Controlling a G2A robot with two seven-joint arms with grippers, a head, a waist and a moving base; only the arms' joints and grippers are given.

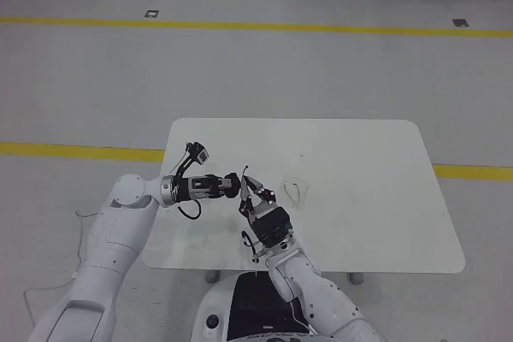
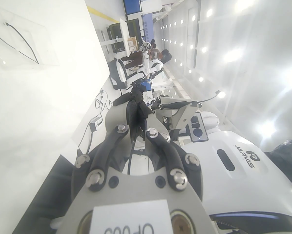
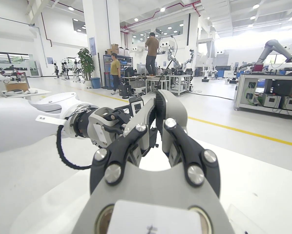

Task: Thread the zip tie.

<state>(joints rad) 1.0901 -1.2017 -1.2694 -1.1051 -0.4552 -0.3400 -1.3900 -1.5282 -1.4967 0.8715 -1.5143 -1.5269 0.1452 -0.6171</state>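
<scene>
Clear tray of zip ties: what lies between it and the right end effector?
A bare strip of white table, seen in the top view, separates the clear tray from the right end effector.

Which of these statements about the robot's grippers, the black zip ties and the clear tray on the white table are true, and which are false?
1. The left gripper and right gripper are close together above the white rectangular table. True.
2. The right gripper is wide open. False: it is shut on a thin black plastic zip tie.
3. The clear plastic tray holds red zip ties. False: the zip ties in it are black.
4. The clear plastic tray lies on the table, in no gripper. True.
</scene>
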